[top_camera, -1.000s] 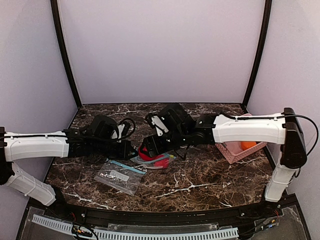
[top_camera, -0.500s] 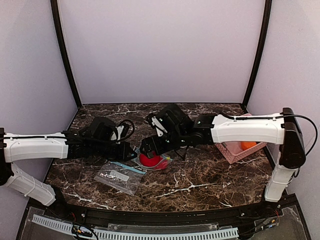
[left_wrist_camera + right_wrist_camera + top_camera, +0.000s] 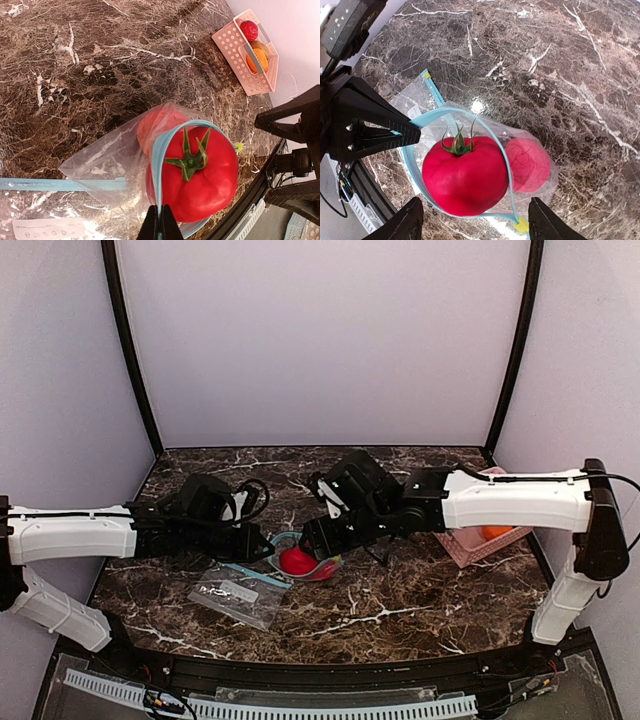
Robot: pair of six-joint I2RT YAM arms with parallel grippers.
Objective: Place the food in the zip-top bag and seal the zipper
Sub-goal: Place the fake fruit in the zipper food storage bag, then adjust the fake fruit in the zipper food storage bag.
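Observation:
The clear zip-top bag [image 3: 100, 160] lies mid-table with its mouth held open. My left gripper [image 3: 160, 222] is shut on the teal zipper [image 3: 157, 165] at the near rim of the mouth. A big red tomato [image 3: 465, 175] with a green stem sits in the mouth, and a second red piece [image 3: 527, 165] lies deeper inside the bag. My right gripper [image 3: 477, 220] hovers open just above the tomato, its fingers wide apart and touching nothing. From above, the tomato [image 3: 297, 560] shows between the left gripper [image 3: 262, 548] and the right gripper [image 3: 322, 538].
A pink basket [image 3: 232, 47] at the right edge holds a red piece [image 3: 248, 30], a brown one [image 3: 259, 46] and an orange one [image 3: 256, 60]. A second flat clear bag [image 3: 238, 592] with a white label lies nearer the front, left of the tomato.
The right gripper let go of the tomato into the bag's mouth and drew back to the right. The left gripper stayed shut on the zipper.

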